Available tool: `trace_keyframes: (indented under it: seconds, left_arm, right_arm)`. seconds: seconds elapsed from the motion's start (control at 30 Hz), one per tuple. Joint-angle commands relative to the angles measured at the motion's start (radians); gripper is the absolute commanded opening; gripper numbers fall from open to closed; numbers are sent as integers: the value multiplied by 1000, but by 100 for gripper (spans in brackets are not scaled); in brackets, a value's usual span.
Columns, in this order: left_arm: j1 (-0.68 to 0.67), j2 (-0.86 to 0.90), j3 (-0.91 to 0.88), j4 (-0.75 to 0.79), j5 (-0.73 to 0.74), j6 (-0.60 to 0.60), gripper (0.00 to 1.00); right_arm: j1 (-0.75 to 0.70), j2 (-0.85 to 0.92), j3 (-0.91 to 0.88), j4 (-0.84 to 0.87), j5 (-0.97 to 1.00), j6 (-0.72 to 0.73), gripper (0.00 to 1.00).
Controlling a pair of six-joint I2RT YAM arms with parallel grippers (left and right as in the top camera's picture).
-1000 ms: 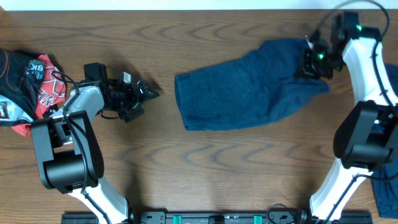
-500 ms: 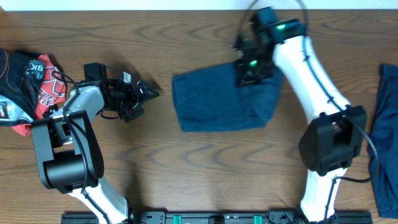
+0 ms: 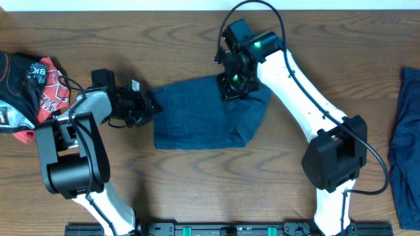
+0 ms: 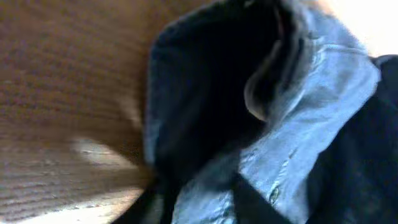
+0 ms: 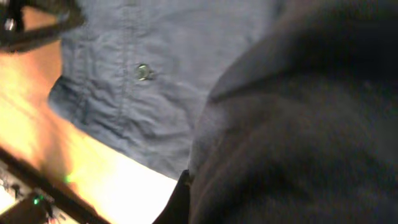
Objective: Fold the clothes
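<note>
A dark navy garment [image 3: 197, 118] of the clothes lies crumpled on the wooden table [image 3: 197, 190], partly doubled over. My right gripper [image 3: 233, 85] is shut on its upper right part, with the cloth bunched under it. The right wrist view shows lighter blue fabric with a button [image 5: 143, 71] and dark cloth covering the fingers, except one dark fingertip [image 5: 179, 200]. My left gripper [image 3: 148, 109] sits at the garment's left edge. In the left wrist view its two dark fingers [image 4: 252, 205] are closing onto a fold of blue cloth [image 4: 205, 199].
A second navy cloth [image 3: 403, 147] hangs at the table's right edge. A red, black and white pile of clothing [image 3: 29, 88] lies at the far left, behind the left arm. Bare wood runs along the front of the table.
The right gripper has dragged the navy garment leftward across the table to the left gripper. The left gripper's jaws, wide apart before, are closing on the garment's left edge.
</note>
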Motion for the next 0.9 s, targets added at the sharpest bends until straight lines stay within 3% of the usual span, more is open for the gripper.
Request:
trace_keyframes:
  seconds: [0.0, 0.03, 0.13, 0.3, 0.8, 0.87]
  left_arm:
    - [-4, 11, -8, -3, -14, 2, 28]
    - [-7, 11, -8, -2, -14, 2, 29]
    - [-20, 11, -8, -2, -17, 3, 66]
    - [-58, 11, -8, -1, -39, 2, 75]
    - [-124, 11, -8, 5, -109, 2, 76]
    - [-124, 11, -8, -2, -129, 1, 66]
  right_arm:
    - [-53, 3, 16, -14, 72, 60, 1]
    - [-70, 3, 16, -19, 78, 60, 1]
    - [-124, 3, 20, -39, 92, 46, 1]
    - [-208, -1, 21, -57, 111, 30, 1]
    - [-381, -40, 21, -63, 193, 23, 1]
    - [-396, -54, 21, -64, 193, 21, 1]
